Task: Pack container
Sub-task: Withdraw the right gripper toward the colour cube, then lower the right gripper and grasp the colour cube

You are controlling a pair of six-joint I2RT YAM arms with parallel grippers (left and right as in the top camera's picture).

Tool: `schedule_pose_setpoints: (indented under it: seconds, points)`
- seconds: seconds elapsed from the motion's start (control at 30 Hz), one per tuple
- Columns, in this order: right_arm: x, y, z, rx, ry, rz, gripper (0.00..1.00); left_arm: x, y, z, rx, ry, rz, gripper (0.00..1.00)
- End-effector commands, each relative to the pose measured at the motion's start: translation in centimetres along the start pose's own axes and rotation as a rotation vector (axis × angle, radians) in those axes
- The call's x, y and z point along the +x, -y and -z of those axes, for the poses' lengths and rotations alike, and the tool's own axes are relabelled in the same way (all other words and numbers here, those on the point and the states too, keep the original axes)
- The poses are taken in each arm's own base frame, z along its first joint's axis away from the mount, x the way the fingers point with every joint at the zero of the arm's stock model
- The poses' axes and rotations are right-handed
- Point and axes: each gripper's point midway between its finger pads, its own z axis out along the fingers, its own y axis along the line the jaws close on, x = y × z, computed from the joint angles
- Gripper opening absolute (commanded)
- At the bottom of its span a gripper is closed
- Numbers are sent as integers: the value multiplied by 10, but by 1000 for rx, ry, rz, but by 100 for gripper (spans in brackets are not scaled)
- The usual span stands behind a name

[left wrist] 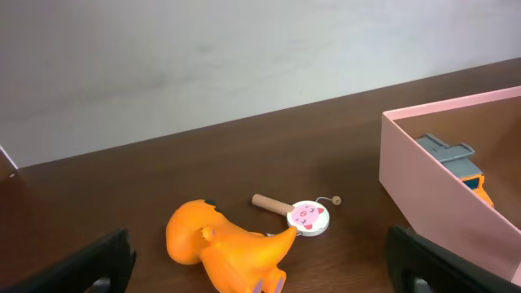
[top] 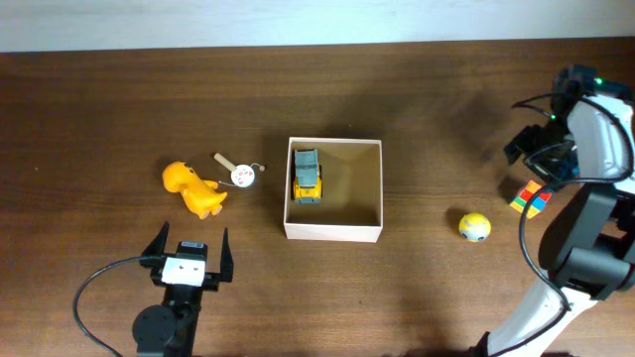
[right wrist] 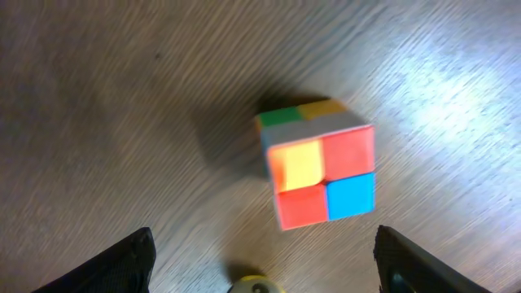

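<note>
the table [top: 417, 99] is dark brown wood. the container [top: 332, 232] sits at the middle of the table, open top up, square to the table edges. its outer walls are pale and its inside is tan cardboard. a small toy truck [top: 308, 177] with a grey top and a yellow-orange body lies inside, against the wall on the left side. the rest of the container floor is bare.

between the container and the left edge of the table lies an orange dinosaur toy [top: 191, 188]. a small round rattle [top: 238, 171] with a wooden handle and a white printed face lies between the dinosaur and the container, touching neither wall nor rim. in the left wrist view the rattle's disc meets the dinosaur's tail tip.

the left gripper [top: 194, 235] hovers near the front edge of the table, just in front of the dinosaur. its jaws stand fully wide and hold nothing.

a yellow ball [top: 474, 226] rests between the container and the right edge. a multicoloured puzzle cube [top: 530, 198] rests close to the right edge. the right gripper [right wrist: 269, 260] hangs above the cube. its fingers [right wrist: 114, 260] are spread wide, clear of the cube on both sides, and grip nothing.
</note>
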Motion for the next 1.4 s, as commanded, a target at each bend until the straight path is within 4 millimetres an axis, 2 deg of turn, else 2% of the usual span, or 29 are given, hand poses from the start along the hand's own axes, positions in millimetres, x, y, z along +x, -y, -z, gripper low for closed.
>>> schedule_pose_setpoints:
  seconds: [0.0,0.13,0.3,0.4,0.63,1.0,1.37]
  points:
    - [-1,8,2,-13,-9,26,80,2,-1,0,-7,-4,-14,99]
    - [-2,10,0,-10,-9,28,81,2,-1,0,-7,-4,-14,99]
    - [5,11,-28,-7,-22,28,80,2,-1,0,-7,-4,-14,99]
    - [9,13,-35,-1,-32,28,80,2,-1,0,-7,-4,-14,99]
    - [7,12,-35,-4,-26,43,81,2,-1,0,-7,-4,-14,99]
    - [-2,24,-36,-13,-20,43,81,2,-1,0,-7,-4,-14,99]
    - [-12,17,-36,-34,23,66,81,2,-1,0,-7,-4,-14,99]
